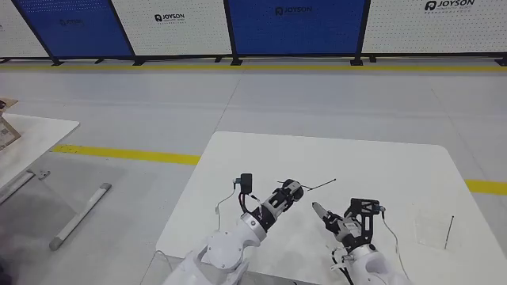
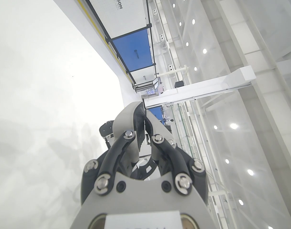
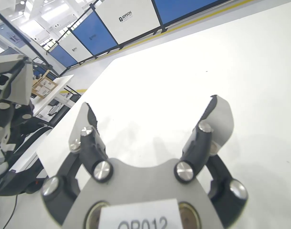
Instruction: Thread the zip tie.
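A thin black zip tie (image 1: 318, 184) sticks out sideways over the white table (image 1: 372, 154), pinched in my left gripper (image 1: 294, 189). In the left wrist view that gripper (image 2: 144, 117) has its pads pressed together, and the tie itself is too thin to make out there. My right gripper (image 1: 342, 208) sits just to the right of it near the table's front edge. Its fingers (image 3: 217, 106) are spread wide with nothing between them, as the right wrist view of the gripper (image 3: 151, 107) shows. The left gripper (image 3: 12, 77) is off to one side.
A second black zip tie (image 1: 449, 232) lies on a clear plastic sheet (image 1: 432, 228) at the table's right. The far half of the table is bare white surface. Another white table (image 1: 32, 138) stands to the left across the floor.
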Robot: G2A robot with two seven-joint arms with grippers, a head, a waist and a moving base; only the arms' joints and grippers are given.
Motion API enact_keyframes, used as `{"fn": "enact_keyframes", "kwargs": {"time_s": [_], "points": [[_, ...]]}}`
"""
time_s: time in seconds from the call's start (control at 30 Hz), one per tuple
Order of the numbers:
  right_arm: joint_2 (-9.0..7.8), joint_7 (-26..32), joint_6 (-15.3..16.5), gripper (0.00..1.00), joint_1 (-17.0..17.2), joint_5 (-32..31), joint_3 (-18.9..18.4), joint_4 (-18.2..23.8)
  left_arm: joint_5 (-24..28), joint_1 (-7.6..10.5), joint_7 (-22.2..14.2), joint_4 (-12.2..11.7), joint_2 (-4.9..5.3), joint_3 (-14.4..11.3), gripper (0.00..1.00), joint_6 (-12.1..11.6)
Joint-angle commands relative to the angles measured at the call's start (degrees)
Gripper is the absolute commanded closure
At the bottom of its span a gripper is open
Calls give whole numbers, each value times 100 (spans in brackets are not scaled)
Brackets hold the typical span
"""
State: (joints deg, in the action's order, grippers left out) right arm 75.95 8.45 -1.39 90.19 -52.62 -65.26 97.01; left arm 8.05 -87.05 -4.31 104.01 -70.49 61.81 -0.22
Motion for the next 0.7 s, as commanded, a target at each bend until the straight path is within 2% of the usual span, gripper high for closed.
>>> {"fn": "enact_keyframes", "kwargs": {"time_s": [0.0,0.1,0.2,0.53,0.67], "points": [[4,52,28,0,-48,-107,78,-26,-54,-1,-32,24,-6,-63,100,-55],[16,-29,168,0,-111,-248,220,-88,-101,-1,-38,49,-13,-122,100,-70],[30,-209,149,0,-140,-362,295,-161,-127,18,-21,41,-21,-158,100,-49],[33,-211,201,0,-147,-317,300,-194,-119,23,11,22,-29,-180,100,-50],[49,-536,250,0,-134,-159,276,-234,-137,64,39,14,-43,-231,100,-40]]}}
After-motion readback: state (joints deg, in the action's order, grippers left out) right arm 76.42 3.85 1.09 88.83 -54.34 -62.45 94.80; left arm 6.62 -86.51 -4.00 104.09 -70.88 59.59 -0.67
